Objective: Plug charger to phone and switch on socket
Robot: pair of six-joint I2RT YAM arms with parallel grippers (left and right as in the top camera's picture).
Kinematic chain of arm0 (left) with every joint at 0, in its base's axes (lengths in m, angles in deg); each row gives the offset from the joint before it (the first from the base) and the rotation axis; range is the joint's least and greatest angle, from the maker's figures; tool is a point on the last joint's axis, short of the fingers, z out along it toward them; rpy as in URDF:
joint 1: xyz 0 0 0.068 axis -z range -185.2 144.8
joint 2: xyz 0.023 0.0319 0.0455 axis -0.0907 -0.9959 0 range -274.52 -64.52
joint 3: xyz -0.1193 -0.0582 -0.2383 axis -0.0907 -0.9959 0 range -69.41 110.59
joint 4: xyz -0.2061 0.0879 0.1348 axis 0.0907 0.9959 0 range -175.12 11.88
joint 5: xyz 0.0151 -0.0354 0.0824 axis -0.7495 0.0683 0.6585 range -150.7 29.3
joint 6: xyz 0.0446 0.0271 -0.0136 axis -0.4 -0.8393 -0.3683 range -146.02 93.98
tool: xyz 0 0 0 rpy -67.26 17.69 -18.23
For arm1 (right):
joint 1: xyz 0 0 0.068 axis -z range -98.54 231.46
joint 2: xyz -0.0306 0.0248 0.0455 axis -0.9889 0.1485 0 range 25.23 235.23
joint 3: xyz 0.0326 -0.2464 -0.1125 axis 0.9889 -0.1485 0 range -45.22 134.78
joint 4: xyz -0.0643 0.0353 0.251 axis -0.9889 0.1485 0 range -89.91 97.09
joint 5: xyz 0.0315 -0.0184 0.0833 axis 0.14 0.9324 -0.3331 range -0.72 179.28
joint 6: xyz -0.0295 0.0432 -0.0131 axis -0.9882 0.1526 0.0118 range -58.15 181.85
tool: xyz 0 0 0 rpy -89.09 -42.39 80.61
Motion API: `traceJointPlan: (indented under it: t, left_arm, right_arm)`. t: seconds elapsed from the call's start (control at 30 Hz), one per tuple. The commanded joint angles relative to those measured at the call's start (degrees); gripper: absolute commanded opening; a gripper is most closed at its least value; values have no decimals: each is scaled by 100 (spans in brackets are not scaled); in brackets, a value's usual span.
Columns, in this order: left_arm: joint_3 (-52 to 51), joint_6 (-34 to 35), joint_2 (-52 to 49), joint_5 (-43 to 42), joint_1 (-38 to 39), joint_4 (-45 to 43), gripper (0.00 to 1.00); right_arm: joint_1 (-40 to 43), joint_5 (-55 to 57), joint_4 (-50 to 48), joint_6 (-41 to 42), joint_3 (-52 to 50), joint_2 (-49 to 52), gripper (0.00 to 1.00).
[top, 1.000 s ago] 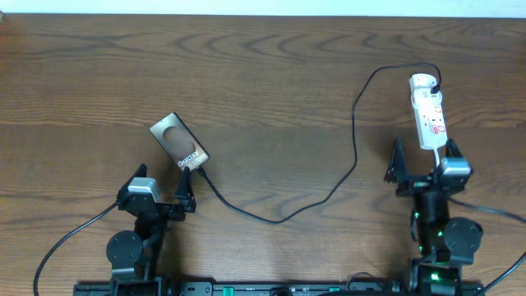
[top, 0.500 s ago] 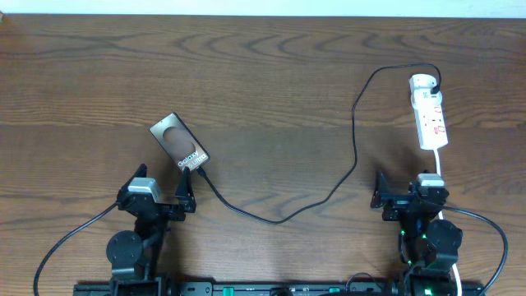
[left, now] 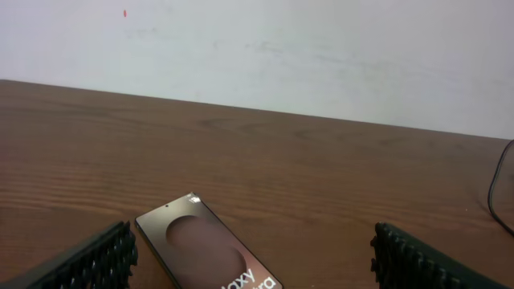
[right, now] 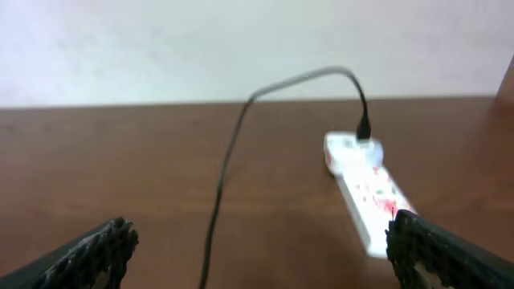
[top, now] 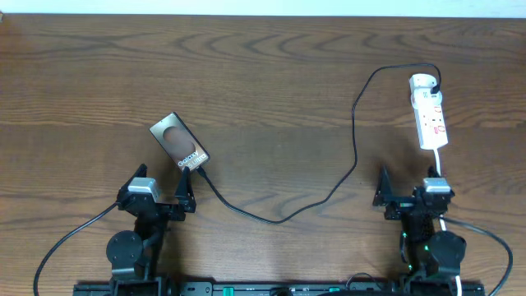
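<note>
Brown wood table (top: pixel 263 66). The phone (top: pixel 179 142) lies flat and angled at near left, just beyond your left gripper (top: pixel 160 191). The tip of the black cable (top: pixel 355 136) touches the phone's near short edge. It looks seated, but you can't confirm that from overhead. The cable loops loosely across mid-table, then runs up to the far end of the white power strip (top: pixel 429 115) at far right, where it's plugged in. Switch state: can't tell, red marks too small.

Grippers: both have jaws wide apart, holding nothing. Your right gripper (top: pixel 408 193) sits just short of the strip's near end, by its white cord (top: pixel 436 163).

Risks, in my judgement:
- Pressing a switch w/ an open jaw may skid the light strip, since nothing pins it.
- The right arm could snag the white cord and drag the strip, tightening the cable.
- A taut cable would tug the tip out of the phone or slide the phone on smooth wood.
- The left arm may nudge the phone if it moves fwd.

Containers: none in view, n/a.
</note>
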Motion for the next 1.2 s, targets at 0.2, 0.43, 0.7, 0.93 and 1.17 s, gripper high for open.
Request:
traceJointPlan:
  t: [0.2,0.43,0.7,0.93,1.17]
  left_arm:
    - [-68,-96,39,-66,-37,256,93]
    - [-68,-96,39,-68,-37,256,93]
    - [-68,-96,39,-66,-35,256,93]
    - [-68,-96,39,-68,-35,256,93]
    - [-68,-96,39,-68,-37,256,93]
  right_arm:
    - [-94,68,46,11,-9,-114,99]
    - [-103,66,44,11,-9,-109,99]
    - [-129,66,31,11,-9,-116,99]
    - [-173,66,37,11,-9,-90,99]
    - [-173,66,37,11,-9,-87,99]
